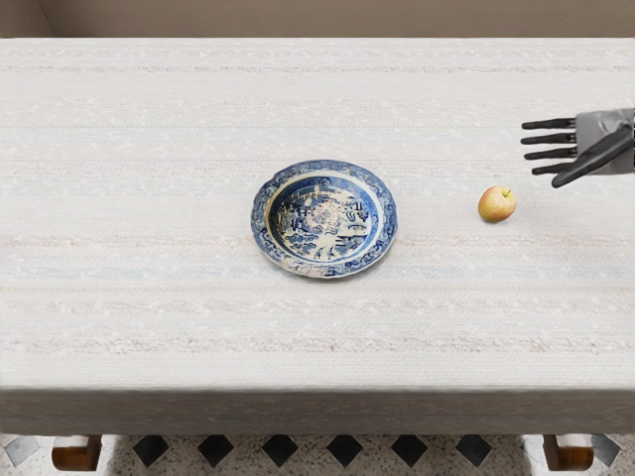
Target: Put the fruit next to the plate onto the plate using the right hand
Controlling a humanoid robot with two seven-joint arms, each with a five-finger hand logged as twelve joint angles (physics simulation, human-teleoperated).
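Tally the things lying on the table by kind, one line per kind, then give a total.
Plates: 1, the blue-and-white plate
Fruit: 1, the apple
Total: 2

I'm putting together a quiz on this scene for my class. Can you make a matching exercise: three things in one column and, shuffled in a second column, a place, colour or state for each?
Things
1. plate
2. apple
3. right hand

Descriptions
A. yellow-red, lying on the table, apart from the other two
B. at the picture's right edge, fingers spread, holding nothing
C. blue and white pattern, mid-table, nothing on it

Pairs: 1-C, 2-A, 3-B
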